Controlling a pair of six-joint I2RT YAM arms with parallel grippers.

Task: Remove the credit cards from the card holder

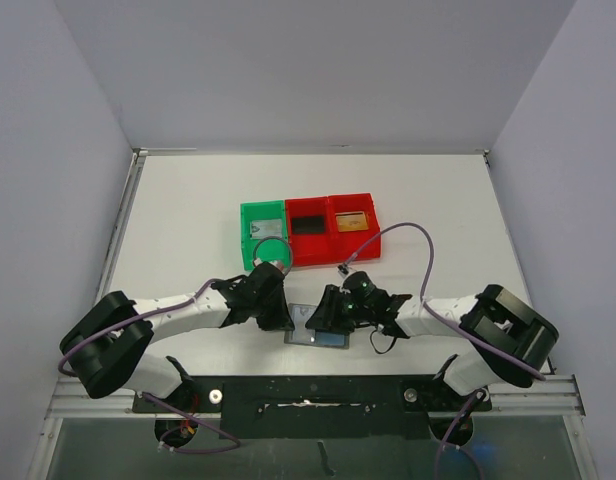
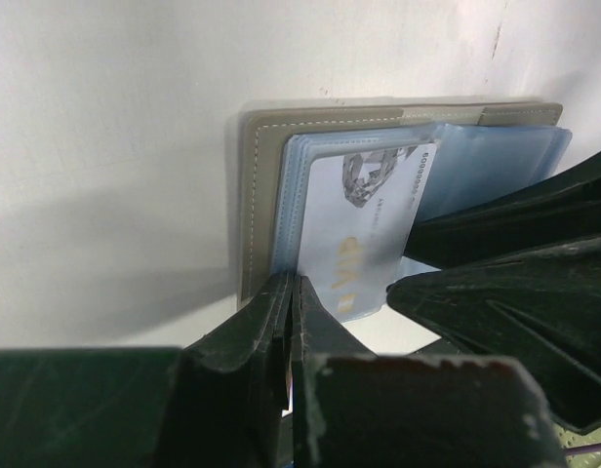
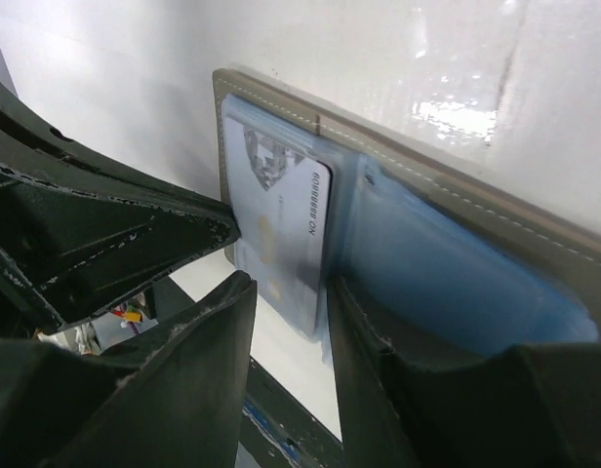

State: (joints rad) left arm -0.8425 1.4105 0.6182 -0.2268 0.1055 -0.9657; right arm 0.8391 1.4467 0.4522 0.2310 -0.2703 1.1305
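The card holder [image 1: 323, 339] lies open and flat on the white table [image 1: 188, 200], at the 6 o'clock edge just ahead of the two arm bases. Its grey stitched cover faces down and its bluish pocket sleeves face up. A silvery-grey credit card [image 2: 364, 229], with a faceted emblem and gold lettering, sticks part-way out of one sleeve.

The left gripper [image 2: 286, 312] sits at about 10 o'clock of the holder in the overhead view. Its fingers are pressed tight together, with the tips right at the edge of the holder where the sleeve meets the cover. Whether a bit of sleeve is nipped between them I cannot tell.

The right gripper [image 3: 289, 297] comes in at about 1 o'clock of the holder. Its fingers stand a little apart, and the exposed end of the card lies in the gap between them. From its own camera I cannot tell whether either finger touches the card.

The two grippers are close together over the holder, nearly nose to nose, with the left arm reaching in from 8 o'clock and the right from 4 o'clock.

Farther up the table, at 12 o'clock from the holder, three small bins stand in a touching row. The green bin [image 1: 246, 240] is on the left, a red bin [image 1: 308, 252] with a flat black rectangle [image 1: 309, 224] in it is in the middle, and a second red bin [image 1: 354, 247] is on the right.
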